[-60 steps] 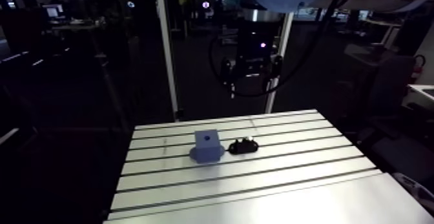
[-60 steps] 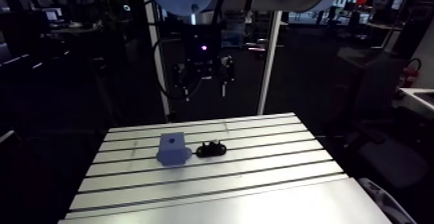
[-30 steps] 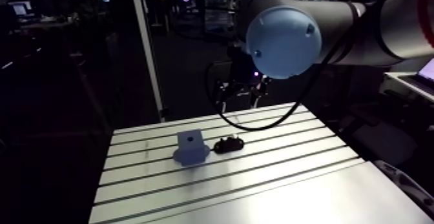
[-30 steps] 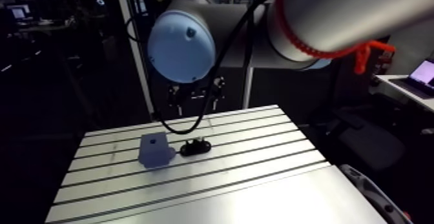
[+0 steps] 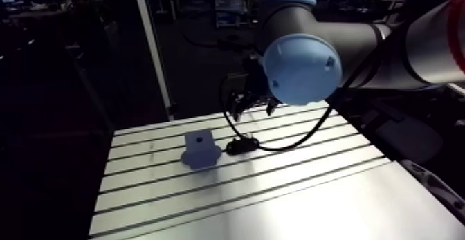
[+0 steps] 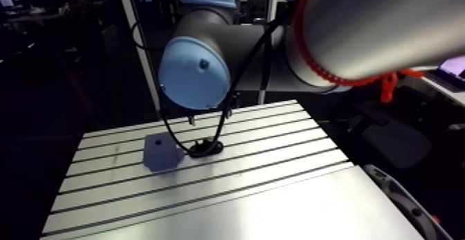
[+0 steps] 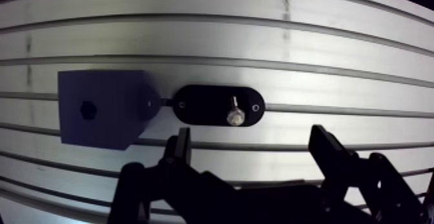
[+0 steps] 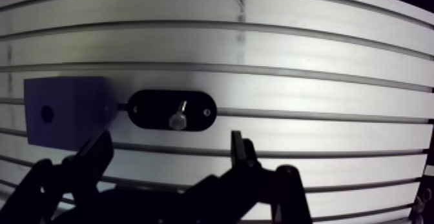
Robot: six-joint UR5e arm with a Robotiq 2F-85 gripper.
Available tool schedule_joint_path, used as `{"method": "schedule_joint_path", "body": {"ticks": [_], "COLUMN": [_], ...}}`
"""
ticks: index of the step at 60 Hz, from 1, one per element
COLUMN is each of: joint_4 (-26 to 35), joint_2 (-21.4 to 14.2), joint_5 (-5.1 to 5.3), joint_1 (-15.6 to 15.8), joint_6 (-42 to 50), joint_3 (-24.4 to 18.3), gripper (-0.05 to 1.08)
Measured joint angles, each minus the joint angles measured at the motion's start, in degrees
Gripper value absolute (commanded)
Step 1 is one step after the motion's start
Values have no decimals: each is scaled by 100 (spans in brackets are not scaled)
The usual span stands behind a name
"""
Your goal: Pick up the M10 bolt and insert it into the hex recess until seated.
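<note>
A silver M10 bolt (image 7: 234,113) stands head-up in a black oval holder (image 7: 216,105) on the slotted table (image 7: 323,59). Touching the holder's end is a blue block (image 7: 100,117) with a small dark hex recess (image 7: 87,109) in its top face. In the wrist view my gripper (image 7: 252,139) is open, with nothing between its fingers, and the bolt lies just ahead of the gap. In the arm view the gripper (image 5: 252,104) hangs above the holder (image 5: 242,145), partly hidden by the arm's blue joint cap, with the block (image 5: 201,149) beside the holder.
A white upright post (image 5: 152,49) rises at the table's back left corner. Long slots run across the table top (image 5: 277,194). The table's edges drop off to a dark floor on all sides.
The arm camera has swung, shifting the whole picture. The gripper has come lower and nearer to the holder and bolt. Block, holder and bolt have not moved.
</note>
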Motion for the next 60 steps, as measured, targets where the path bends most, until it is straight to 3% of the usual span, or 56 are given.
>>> {"method": "schedule_joint_path", "body": {"ticks": [13, 19, 40, 60], "joint_4": [-231, -269, -307, -316], "joint_2": [81, 101, 227, 336], "joint_5": [-214, -260, -305, -310], "joint_1": [53, 85, 195, 210], "joint_6": [-141, -181, -206, -169], "joint_3": [97, 116, 135, 129], "gripper": [5, 7, 29, 38]}}
